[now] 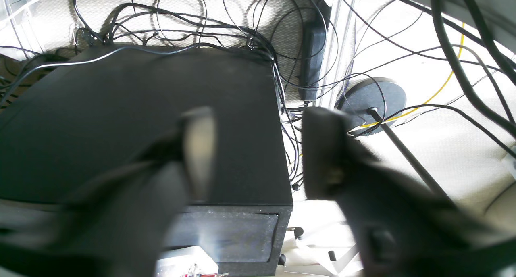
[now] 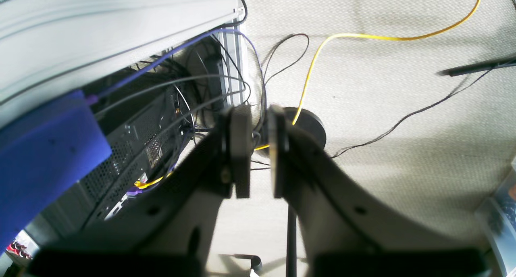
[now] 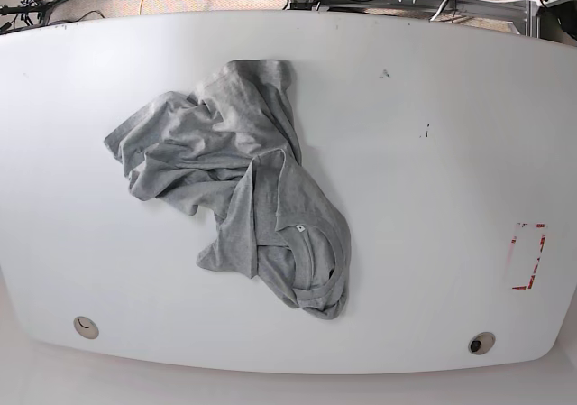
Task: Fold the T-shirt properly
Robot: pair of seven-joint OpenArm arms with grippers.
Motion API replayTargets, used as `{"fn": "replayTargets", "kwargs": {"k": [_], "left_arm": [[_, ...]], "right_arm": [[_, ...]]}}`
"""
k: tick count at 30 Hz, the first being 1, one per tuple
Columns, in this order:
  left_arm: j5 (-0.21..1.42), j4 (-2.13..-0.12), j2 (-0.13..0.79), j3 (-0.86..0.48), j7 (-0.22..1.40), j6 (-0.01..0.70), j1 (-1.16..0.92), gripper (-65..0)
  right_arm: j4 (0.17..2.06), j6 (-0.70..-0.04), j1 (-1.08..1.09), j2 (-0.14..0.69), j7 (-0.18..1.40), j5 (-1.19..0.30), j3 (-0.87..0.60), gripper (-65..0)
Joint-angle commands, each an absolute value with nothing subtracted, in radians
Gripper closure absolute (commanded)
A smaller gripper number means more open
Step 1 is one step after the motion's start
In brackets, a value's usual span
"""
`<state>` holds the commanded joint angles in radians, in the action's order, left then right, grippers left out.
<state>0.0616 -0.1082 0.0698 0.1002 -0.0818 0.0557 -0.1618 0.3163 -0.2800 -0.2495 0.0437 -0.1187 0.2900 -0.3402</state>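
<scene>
- Right gripper (image 2: 258, 148) hangs over pale carpet (image 2: 403, 87), its two pads only narrowly parted and holding nothing; a yellow cable (image 2: 363, 36) snakes across the carpet beyond it, and a computer case (image 2: 133, 148) sits to its left.
- Left gripper (image 1: 258, 152), blurred, has its jaws wide apart and empty, above a black box (image 1: 141, 119) draped with tangled cables (image 1: 181, 23).
- White table (image 3: 433, 152) fills the base view, with neither arm over it.
- T-shirt (image 3: 239, 179) lies crumpled left of the table's centre, its collar end towards the near edge.
- Red-outlined rectangle (image 3: 527, 256) marks the table far to the T-shirt's right.
</scene>
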Motion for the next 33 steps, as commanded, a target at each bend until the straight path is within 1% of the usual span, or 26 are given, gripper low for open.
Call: {"fn": "replayTargets", "kwargs": {"k": [7, 15, 19, 21, 23, 27, 33], "left_arm": [[0.061, -0.106, 0.071, 0.098, -0.077, 0.057, -0.166, -18.2], [0.065, -0.155, 0.080, 0.098, -0.095, 0.052, -0.210, -25.2], [0.069, -0.237, 0.095, 0.097, -0.103, 0.052, -0.273, -30.4], [0.070, -0.337, 0.110, 0.099, -0.106, 0.054, -0.339, -35.0], [0.071, -0.375, 0.117, 0.099, -0.107, 0.054, -0.364, -36.1], [0.071, -0.413, 0.118, 0.099, -0.108, 0.053, -0.391, -37.2], [0.078, -0.417, 0.106, 0.101, -0.123, 0.053, -0.395, -36.0]], "right_arm": [[0.321, -0.279, -0.249, 0.044, -0.117, 0.291, -0.341, -6.4], [0.387, -0.274, -0.287, 0.037, -0.119, 0.293, -0.343, -6.3], [0.503, -0.276, -0.355, 0.021, -0.120, 0.292, -0.344, -6.2], [0.615, -0.281, -0.440, 0.002, -0.121, 0.299, -0.343, -6.2], [0.658, -0.281, -0.466, -0.006, -0.123, 0.298, -0.341, -6.3], [0.683, -0.281, -0.488, -0.012, -0.125, 0.299, -0.341, -6.3], [0.641, -0.283, -0.488, -0.009, -0.122, 0.293, -0.337, -6.4]]}}
